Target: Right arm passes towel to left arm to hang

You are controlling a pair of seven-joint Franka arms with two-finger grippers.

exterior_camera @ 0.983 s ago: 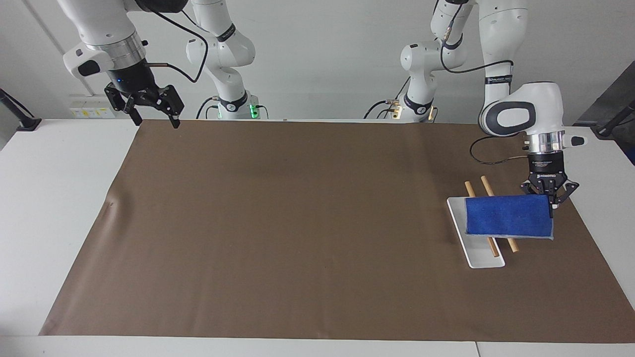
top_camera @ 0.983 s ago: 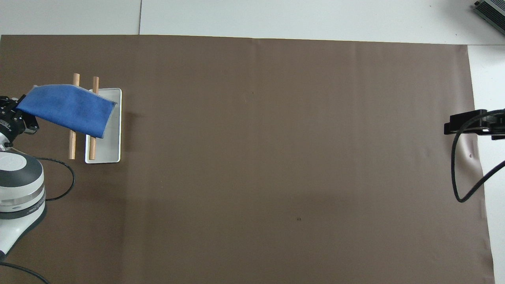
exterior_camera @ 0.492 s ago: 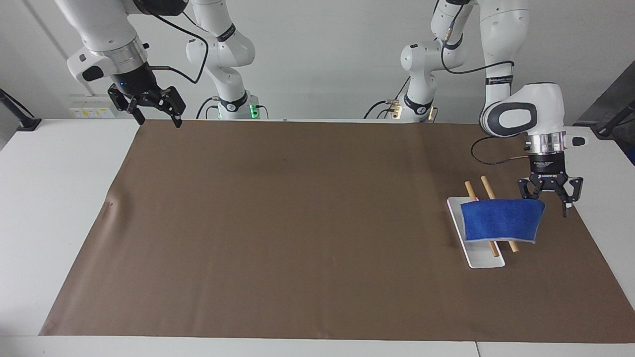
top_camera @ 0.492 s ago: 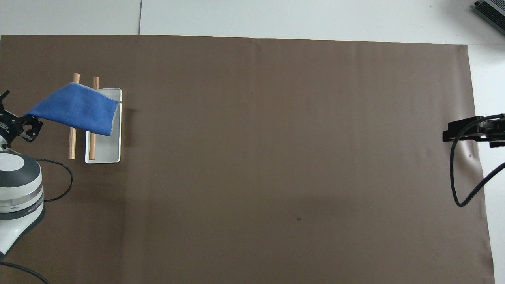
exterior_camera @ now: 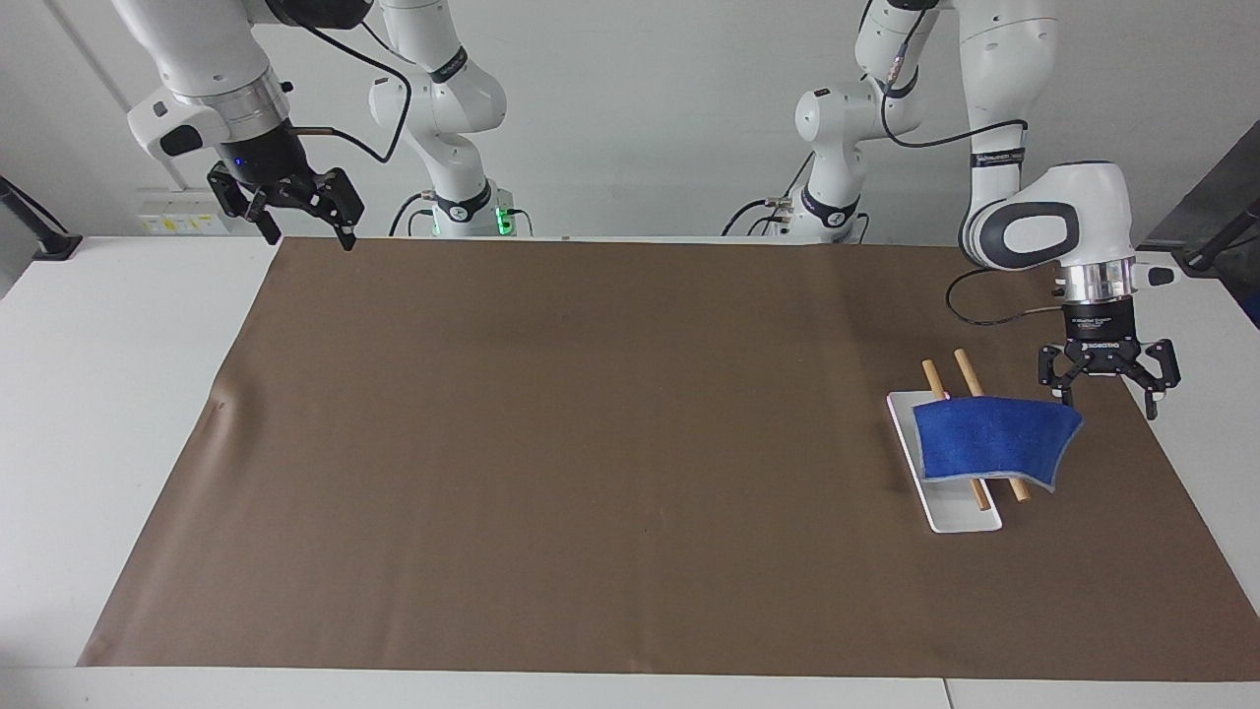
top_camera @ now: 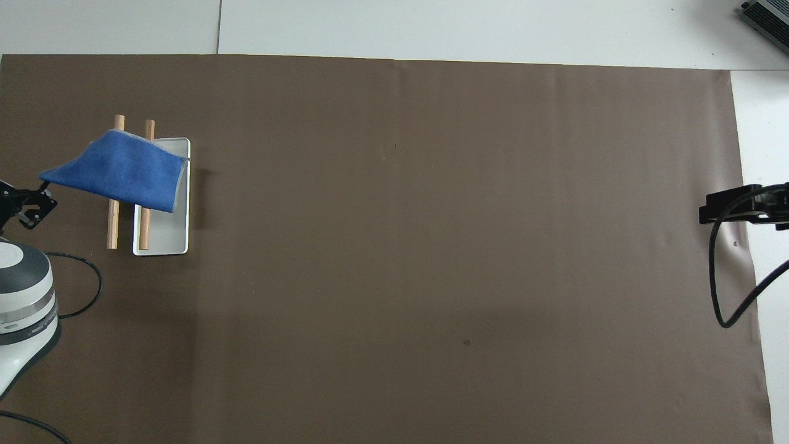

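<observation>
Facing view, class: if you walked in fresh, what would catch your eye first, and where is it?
The bright blue towel stands out against the brown mat: it drapes over two wooden rods on a white tray at the left arm's end of the table. Just beside it hangs the left gripper, open and apart from the cloth. The right gripper, open, waits over the mat's corner at the other end.

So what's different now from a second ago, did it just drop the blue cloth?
Yes. The left gripper opened, let go of the towel and drew back toward its own end of the table. The towel sagged and now hangs over the two wooden rods on the white tray. The right gripper stayed open over the table's corner, and the tray never moved.
</observation>
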